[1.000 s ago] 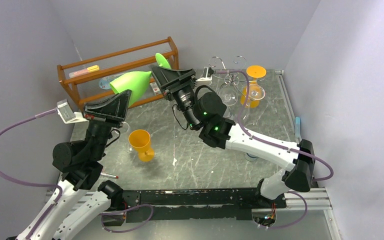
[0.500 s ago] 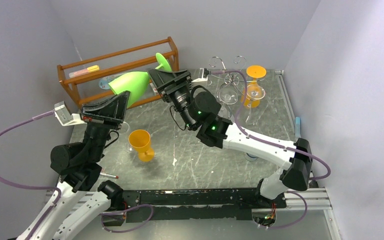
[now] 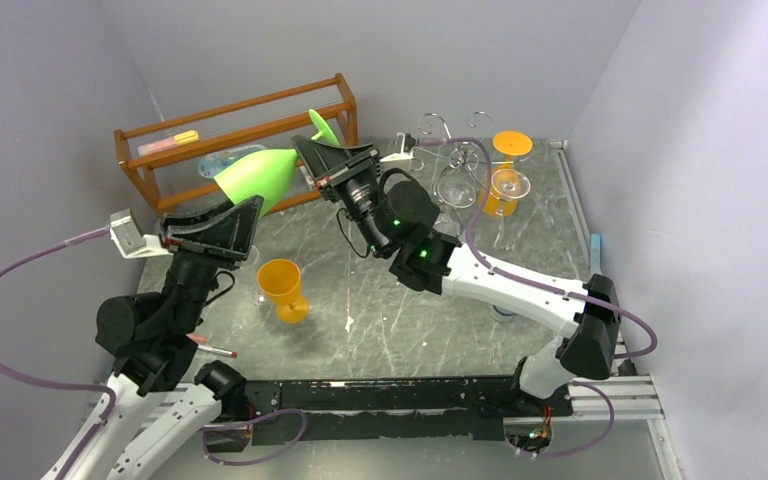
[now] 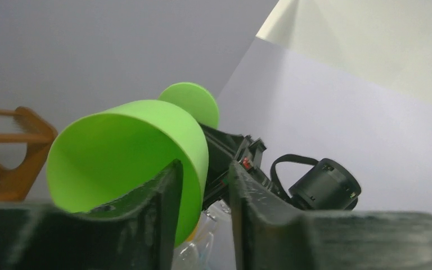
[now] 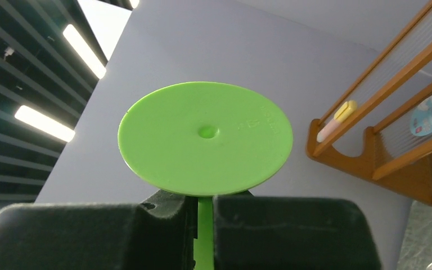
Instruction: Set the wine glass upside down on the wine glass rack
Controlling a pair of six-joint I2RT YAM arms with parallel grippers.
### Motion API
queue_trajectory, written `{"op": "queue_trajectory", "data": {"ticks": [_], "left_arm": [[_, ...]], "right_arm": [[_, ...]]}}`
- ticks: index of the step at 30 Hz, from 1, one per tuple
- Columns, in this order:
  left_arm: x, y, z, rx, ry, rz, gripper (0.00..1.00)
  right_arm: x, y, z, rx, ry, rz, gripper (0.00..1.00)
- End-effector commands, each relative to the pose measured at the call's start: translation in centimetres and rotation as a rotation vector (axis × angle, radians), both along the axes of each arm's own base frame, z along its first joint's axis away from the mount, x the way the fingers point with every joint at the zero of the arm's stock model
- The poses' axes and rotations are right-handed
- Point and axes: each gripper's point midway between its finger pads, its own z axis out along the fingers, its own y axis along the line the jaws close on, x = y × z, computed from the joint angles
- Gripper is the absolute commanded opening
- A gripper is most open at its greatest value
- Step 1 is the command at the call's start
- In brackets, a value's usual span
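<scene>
One green wine glass (image 3: 255, 172) hangs tilted over the counter's (image 3: 410, 330) far-left corner, well apart from the single wine glass rack (image 3: 467, 157) at the far edge. The right gripper (image 5: 204, 205) has its jaws clenched on the stem under the foot. The left gripper (image 4: 204, 169) has its jaws parted astride the bowl's rim, and whether they touch it cannot be told. An orange glass (image 3: 504, 190) is on the rack, and a second orange glass (image 3: 282, 288) sits toward the left edge. Bare counter runs along the near edge.

- Pale lavender-grey walls (image 3: 660, 150) close me in on three sides.
- My table (image 3: 400, 310) is dark grey, stone-look, veined with white.
- An orange-brown wooden shelf (image 3: 230, 106) stands at 11 o'clock, by the back wall.
- Long strip lights (image 5: 84, 50) glow on the ceiling.
</scene>
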Motion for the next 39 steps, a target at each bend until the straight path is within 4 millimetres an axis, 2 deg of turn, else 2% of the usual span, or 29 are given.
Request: {"op": "queue_trajectory", "data": {"ticks": [1,5,6,8,13,17,20,25,28,33,39], "left_arm": [[1.6,-0.1,-2.2,0.074,0.133,0.044,0.52],[2.7,0.7,-4.7,0.116,0.258,0.101,0.84],[2.5,0.7,-4.9,0.125,0.262,0.099,0.90],[2.3,0.7,-5.2,0.171,0.263,0.104,0.96],[2.2,1.0,-5.9,0.258,0.337,0.129,0.97],[1.7,-0.4,-5.0,0.289,0.348,0.045,0.97],[0.9,-1.6,-3.1,0.276,0.335,-0.036,0.97],[-0.5,-3.7,2.2,0.244,0.254,-0.183,0.96],[-0.5,-5.1,3.5,0.226,0.275,-0.259,0.97],[0.1,-7.7,2.5,0.198,0.326,-0.394,0.97],[-0.3,-9.3,2.3,0.198,0.299,-0.500,0.96]], "right_arm": [[1.1,-1.7,1.2,-0.019,-0.026,-0.089,0.00],[2.3,-4.0,0.8,-0.093,-0.068,-0.199,0.00],[2.6,-4.8,0.7,-0.113,-0.081,-0.230,0.00],[3.0,-6.0,0.4,-0.183,-0.128,-0.285,0.00],[3.0,-7.7,-0.1,-0.395,-0.294,-0.387,0.00],[1.6,-7.9,0.1,-0.529,-0.500,-0.404,0.00],[0.2,-8.1,0.0,-0.599,-0.651,-0.405,0.00],[-2.2,-8.3,-0.7,-0.642,-0.835,-0.390,0.00],[-3.9,-8.2,-1.1,-0.673,-0.967,-0.371,0.00],[-5.9,-8.2,-1.4,-0.708,-1.127,-0.368,0.00],[-6.9,-6.2,-2.3,-0.798,-1.262,-0.282,0.00]]}}
